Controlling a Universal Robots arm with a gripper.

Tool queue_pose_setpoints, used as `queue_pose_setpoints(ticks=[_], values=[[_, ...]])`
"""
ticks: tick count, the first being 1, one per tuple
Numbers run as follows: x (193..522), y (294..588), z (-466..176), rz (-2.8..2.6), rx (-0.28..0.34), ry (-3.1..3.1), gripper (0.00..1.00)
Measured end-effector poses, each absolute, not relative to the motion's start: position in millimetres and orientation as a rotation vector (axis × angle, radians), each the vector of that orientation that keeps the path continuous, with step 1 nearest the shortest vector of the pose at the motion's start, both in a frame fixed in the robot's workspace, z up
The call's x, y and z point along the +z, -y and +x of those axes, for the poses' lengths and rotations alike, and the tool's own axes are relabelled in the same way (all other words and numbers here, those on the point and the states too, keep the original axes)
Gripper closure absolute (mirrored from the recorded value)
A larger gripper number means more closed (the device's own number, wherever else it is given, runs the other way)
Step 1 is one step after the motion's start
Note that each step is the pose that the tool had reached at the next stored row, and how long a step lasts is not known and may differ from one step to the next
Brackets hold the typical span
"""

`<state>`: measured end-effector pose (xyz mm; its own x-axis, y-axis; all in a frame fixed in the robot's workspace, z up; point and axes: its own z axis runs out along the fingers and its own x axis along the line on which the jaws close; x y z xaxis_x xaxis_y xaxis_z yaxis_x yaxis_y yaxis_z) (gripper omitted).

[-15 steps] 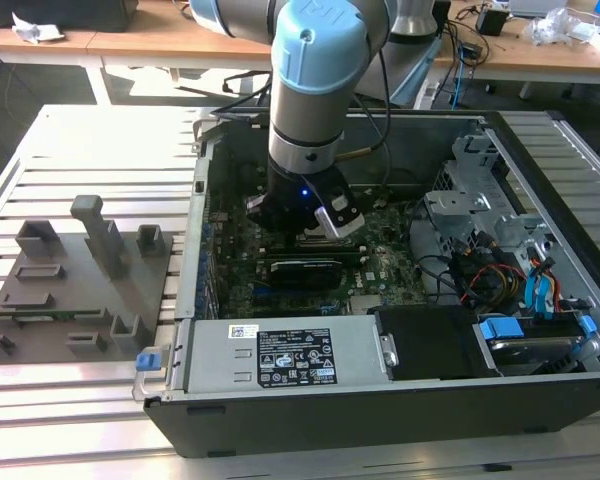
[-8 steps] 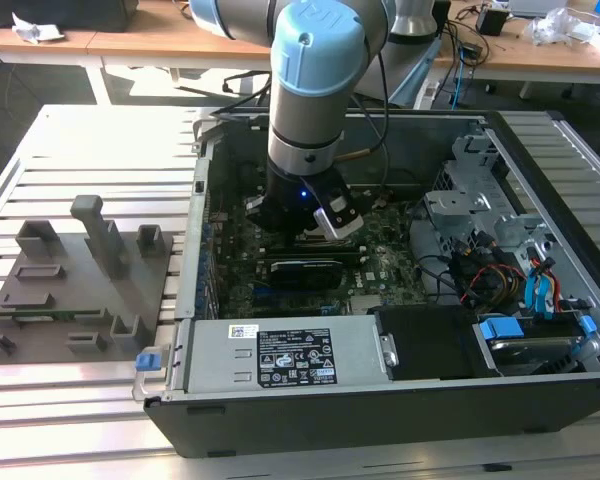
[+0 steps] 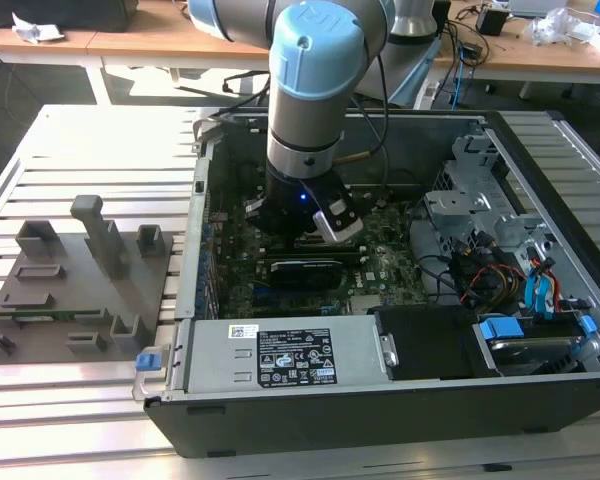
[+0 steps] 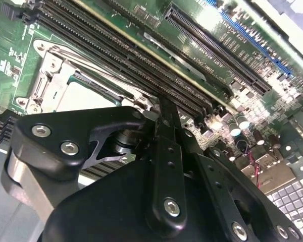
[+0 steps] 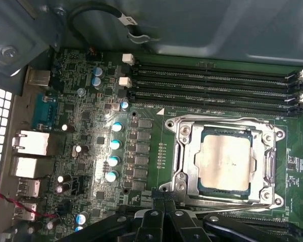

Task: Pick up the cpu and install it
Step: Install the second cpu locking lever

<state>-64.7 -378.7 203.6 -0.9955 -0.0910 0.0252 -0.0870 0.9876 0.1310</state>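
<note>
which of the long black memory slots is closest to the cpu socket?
The slot bordering the socket frame, where the cpu sits. The other three slots lie beyond it, toward the case wall.

1. I see the arm [image 3: 315,95] in pale blue and silver-grey, with a small blue light at its wrist.
2. The hand [image 4: 164,118] is black in the second wrist view, studded with silver screws.
3. The cpu [image 5: 226,164] shows a silvery-pinkish top with a pale rim, framed by the bright metal socket bracket [image 5: 184,151].
4. The motherboard [image 5: 86,116] is green, dotted with teal-topped capacitors [image 5: 116,144].
5. The memory slots [image 5: 212,83] are black with white end clips.
6. The case [image 3: 380,405] is dark grey; the counter [image 3: 90,400] is pale, ribbed metal.
</note>
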Motion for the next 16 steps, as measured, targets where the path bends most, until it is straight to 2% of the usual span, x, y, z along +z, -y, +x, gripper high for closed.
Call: queue_pose_setpoints(ticks=[16], values=[[203.7, 387.7, -64.3, 0.139, -0.209, 3.101, 0.89]])
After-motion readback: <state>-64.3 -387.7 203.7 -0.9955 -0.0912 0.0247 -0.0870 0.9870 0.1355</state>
